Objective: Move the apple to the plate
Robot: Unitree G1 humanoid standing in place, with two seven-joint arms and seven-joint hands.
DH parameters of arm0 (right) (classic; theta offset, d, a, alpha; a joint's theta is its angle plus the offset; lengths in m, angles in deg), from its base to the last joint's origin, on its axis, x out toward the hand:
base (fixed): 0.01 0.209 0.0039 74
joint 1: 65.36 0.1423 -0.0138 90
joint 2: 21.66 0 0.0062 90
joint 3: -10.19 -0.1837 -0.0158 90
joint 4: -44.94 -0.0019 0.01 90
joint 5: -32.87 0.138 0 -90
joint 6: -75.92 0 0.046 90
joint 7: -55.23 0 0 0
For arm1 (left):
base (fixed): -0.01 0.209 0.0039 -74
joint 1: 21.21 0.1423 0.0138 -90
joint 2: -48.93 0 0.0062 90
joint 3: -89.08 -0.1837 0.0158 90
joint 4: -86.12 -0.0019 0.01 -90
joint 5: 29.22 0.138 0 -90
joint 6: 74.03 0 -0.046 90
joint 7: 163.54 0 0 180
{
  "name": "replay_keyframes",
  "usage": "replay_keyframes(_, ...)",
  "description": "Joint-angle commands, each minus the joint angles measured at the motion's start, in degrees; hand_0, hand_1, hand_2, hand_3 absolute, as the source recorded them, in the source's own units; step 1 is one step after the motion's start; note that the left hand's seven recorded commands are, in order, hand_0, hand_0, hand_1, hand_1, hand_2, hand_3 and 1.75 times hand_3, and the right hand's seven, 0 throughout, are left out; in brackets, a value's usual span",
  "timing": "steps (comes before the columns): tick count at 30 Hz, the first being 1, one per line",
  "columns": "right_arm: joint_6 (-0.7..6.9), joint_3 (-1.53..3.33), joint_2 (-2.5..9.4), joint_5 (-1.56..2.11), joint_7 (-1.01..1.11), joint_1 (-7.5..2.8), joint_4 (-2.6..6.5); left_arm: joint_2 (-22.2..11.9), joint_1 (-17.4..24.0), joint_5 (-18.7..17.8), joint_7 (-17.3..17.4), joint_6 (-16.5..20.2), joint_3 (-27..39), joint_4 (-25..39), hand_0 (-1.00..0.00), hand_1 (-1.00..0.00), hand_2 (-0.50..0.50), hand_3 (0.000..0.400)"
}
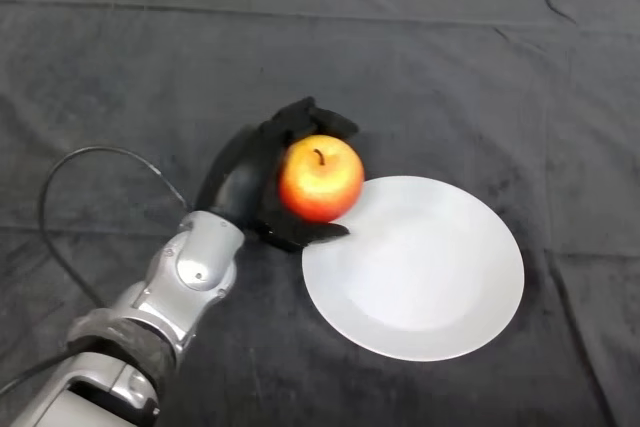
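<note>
- The black hand [250, 182] has its fingers [318, 119] bent round the far side of the apple [320, 178], and its thumb [305, 235] bent round the near side. The apple is squeezed between them.
- The hand's palm is on the left of the apple. So the apple sits on the right side of the hand, the side that faces the plate [420, 277].
- The apple is red and yellow. Its stem points up, so it is upright.
- The apple is right at the plate's far left rim. It seems to hang a little over that rim, but it is not over the middle of the plate.
- I cannot tell if the apple is touching the cloth [120, 67] or is lifted off it.
- The plate is white and round. It has nothing in it.
- The plate's middle lies to the right of the apple and a bit nearer to the robot.
- I think the next move has to go that way: right and a little near, until the apple is over the middle of the plate.
- Only the left arm [190, 272] is here. It comes in from the near left.
- The apple is round and smooth, so I think it could roll when it is let go. It may be best to set it down low and away from the rim.
</note>
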Motion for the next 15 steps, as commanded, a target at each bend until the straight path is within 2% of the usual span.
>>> replay_keyframes(1,0.53,1.32,2.28,-0.92,0.74,-3.93,1.76,0.9,-4.0,1.2,-1.0,-0.6,-2.0,0.2,-1.0,-1.0,0.0,0.4)
replay_keyframes(15,0.42,1.35,2.28,-0.95,0.71,-3.83,1.96,1.7,-5.2,0.8,-0.7,0.8,-13.2,1.7,-1.0,-1.0,0.0,0.4)
